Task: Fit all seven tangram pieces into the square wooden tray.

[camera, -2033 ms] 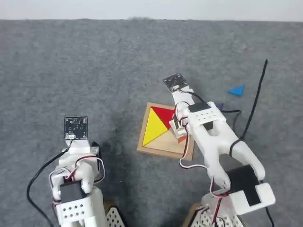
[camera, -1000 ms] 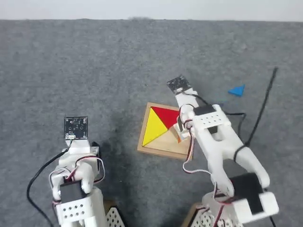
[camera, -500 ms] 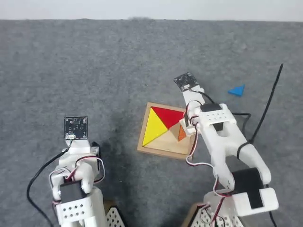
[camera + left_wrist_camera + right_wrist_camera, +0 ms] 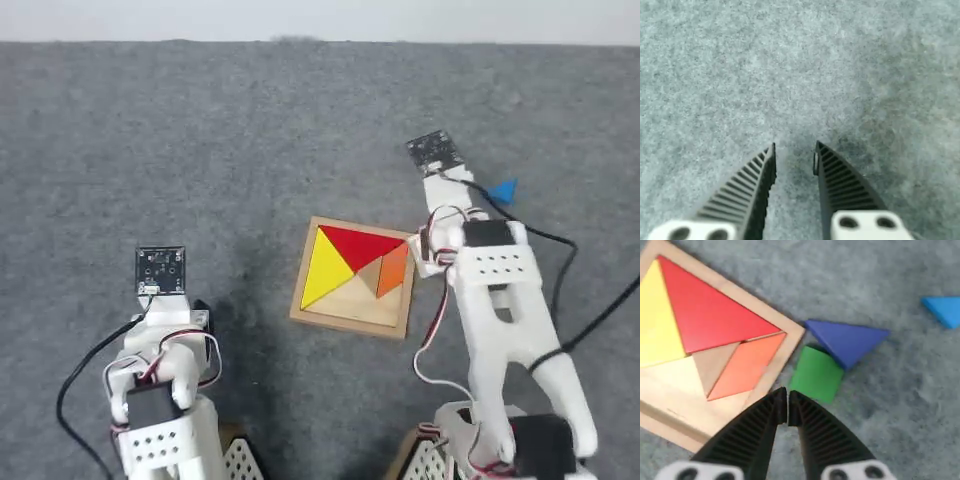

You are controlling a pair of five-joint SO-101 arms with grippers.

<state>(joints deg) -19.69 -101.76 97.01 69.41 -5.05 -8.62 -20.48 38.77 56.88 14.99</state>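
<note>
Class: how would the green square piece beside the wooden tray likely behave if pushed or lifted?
The green square wooden piece looks flat and rigid, so probably stiff and light. Flat on the grey felt, it should slide rather than roll or tip. Pushed, it might nudge the dark blue triangle beside it.

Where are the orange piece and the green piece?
orange piece (image 4: pixel 747 366), right wrist view, middle of its face.
green piece (image 4: pixel 816 374), right wrist view, middle of its top.
</note>
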